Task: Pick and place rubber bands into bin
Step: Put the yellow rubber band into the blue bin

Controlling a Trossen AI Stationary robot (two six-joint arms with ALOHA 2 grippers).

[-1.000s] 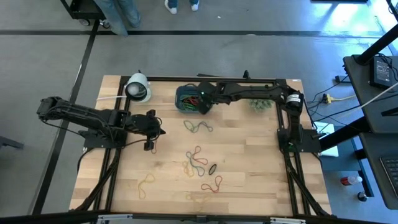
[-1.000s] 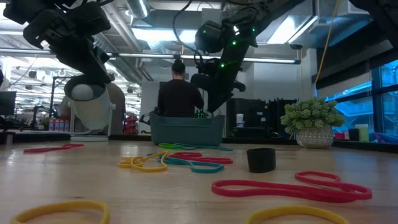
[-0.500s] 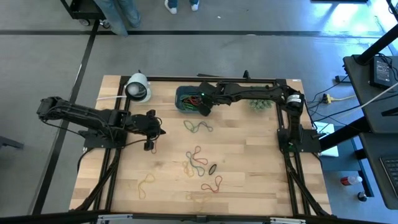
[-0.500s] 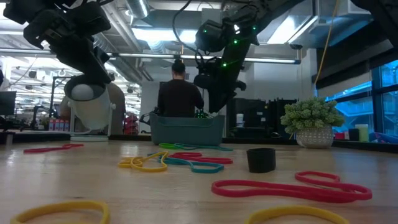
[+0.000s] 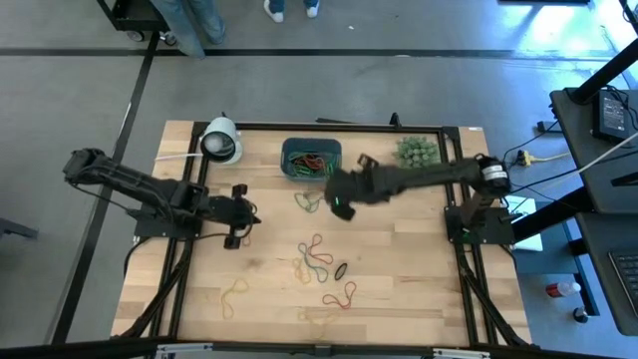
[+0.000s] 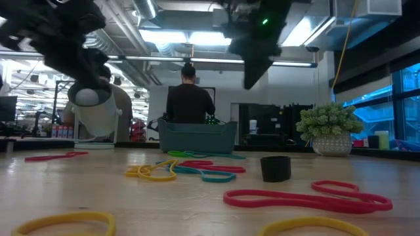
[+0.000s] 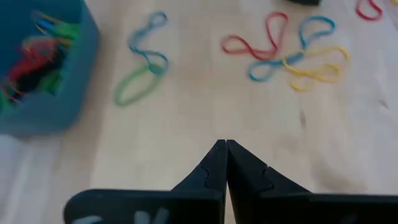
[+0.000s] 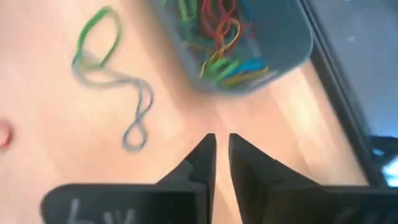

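The teal bin (image 5: 311, 158) stands at the table's far middle with several coloured rubber bands (image 8: 217, 31) inside. More rubber bands lie flat on the wood: a green and blue pair (image 5: 311, 202) just in front of the bin, a mixed cluster (image 5: 315, 259) at the middle, a red one (image 5: 341, 296) and a yellow one (image 5: 232, 292) nearer. My right gripper (image 5: 339, 207) hangs above the table beside the green and blue pair (image 8: 118, 81), its fingers a narrow gap apart with nothing between them. My left gripper (image 7: 225, 144) is shut and empty over bare wood at the left (image 5: 237, 237).
A white cylinder (image 5: 221, 142) lies at the far left corner and a spiky green plant (image 5: 417, 152) stands at the far right. A small black ring (image 5: 341, 270) sits by the middle cluster. A person (image 6: 189, 98) is in the room beyond the table.
My right gripper has left the bin, swinging up and toward the table's near and right side, and now hangs over the wood in front of the bin beside the green and blue bands. The bands on the table have not moved.
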